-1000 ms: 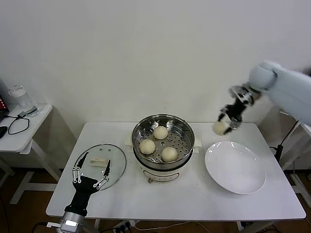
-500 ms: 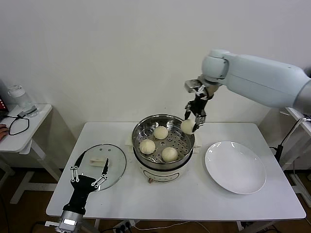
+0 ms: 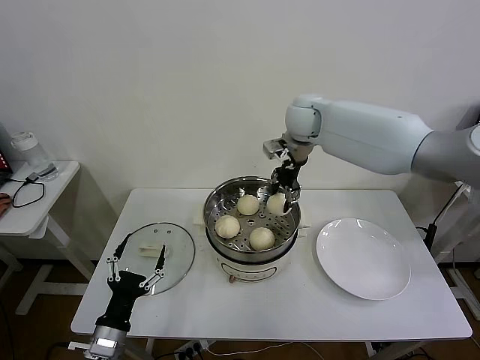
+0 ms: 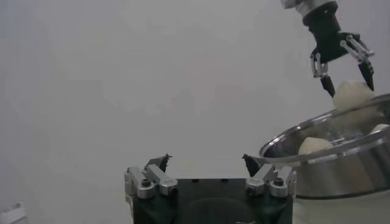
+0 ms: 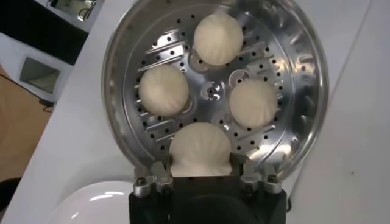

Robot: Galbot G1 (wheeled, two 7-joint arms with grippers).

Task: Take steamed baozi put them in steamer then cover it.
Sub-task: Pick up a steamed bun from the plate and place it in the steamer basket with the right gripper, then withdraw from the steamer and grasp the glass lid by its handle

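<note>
Four buns in all: three sit on the floor of the steamer (image 3: 252,218), namely one (image 3: 248,204) at the back, one (image 3: 227,226) on the left and one (image 3: 261,238) at the front. The fourth (image 3: 277,203) hangs just over the steamer's back right part. There is one steamer. One glass lid (image 3: 154,257) lies to the steamer's left, and one white plate (image 3: 364,258) lies to its right. Two grippers: one (image 3: 286,190) above the steamer, one (image 3: 136,256) over the lid.

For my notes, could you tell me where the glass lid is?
In the head view the lid lies flat on the table's left side, beside the steamer.
</note>
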